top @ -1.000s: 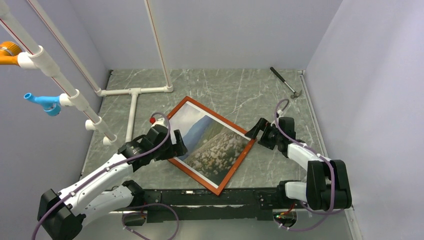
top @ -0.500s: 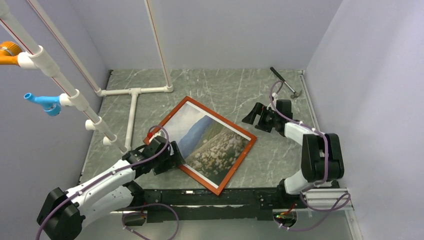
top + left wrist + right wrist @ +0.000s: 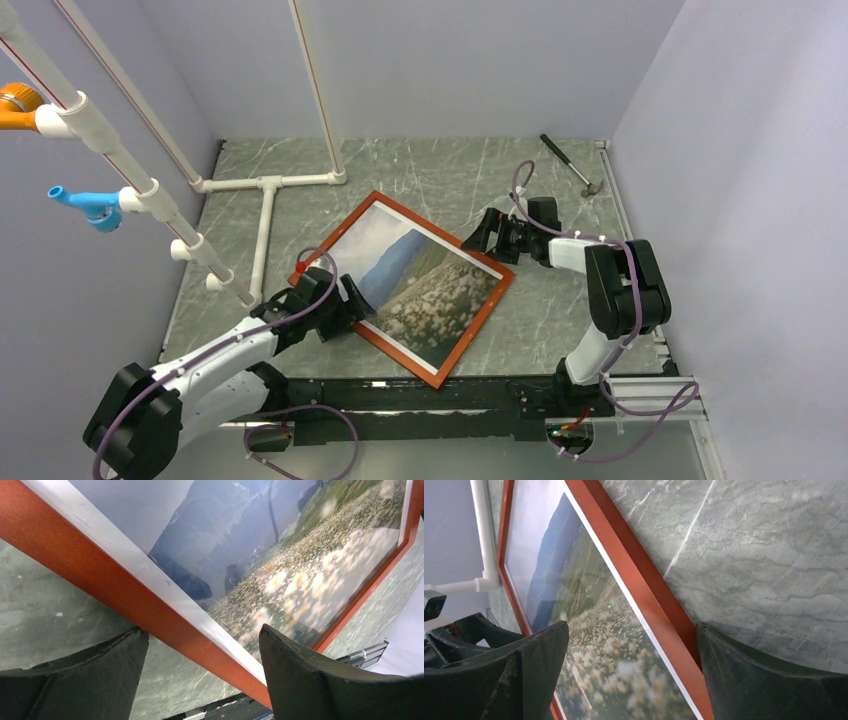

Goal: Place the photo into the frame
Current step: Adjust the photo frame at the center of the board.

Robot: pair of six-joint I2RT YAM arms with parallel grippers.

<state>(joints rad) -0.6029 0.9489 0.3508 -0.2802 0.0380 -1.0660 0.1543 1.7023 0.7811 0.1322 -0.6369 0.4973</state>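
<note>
The photo [image 3: 420, 285], a mountain and flower-meadow landscape, lies face up inside the reddish-brown frame [image 3: 478, 328], which rests flat and turned at an angle on the marble table. My left gripper [image 3: 345, 305] sits low at the frame's left rail, open. In the left wrist view that rail [image 3: 100, 575] crosses between the fingers [image 3: 310, 680], the photo [image 3: 280, 555] beyond. My right gripper [image 3: 487, 235] is open at the upper right rail. In the right wrist view the rail [image 3: 634, 580] runs beside the right finger [image 3: 764, 675], the photo [image 3: 574, 595] between the jaws.
A white PVC pipe tee [image 3: 265, 215] lies on the table left of the frame. Slanted pipes with a blue fitting [image 3: 90, 205] and an orange one [image 3: 20, 105] hang over the left side. A small hammer [image 3: 572, 165] lies at the back right.
The right gripper has swung left and back, from the frame's right corner onto its upper right rail. The left gripper came down at the left rail, and its jaws narrowed slightly.
</note>
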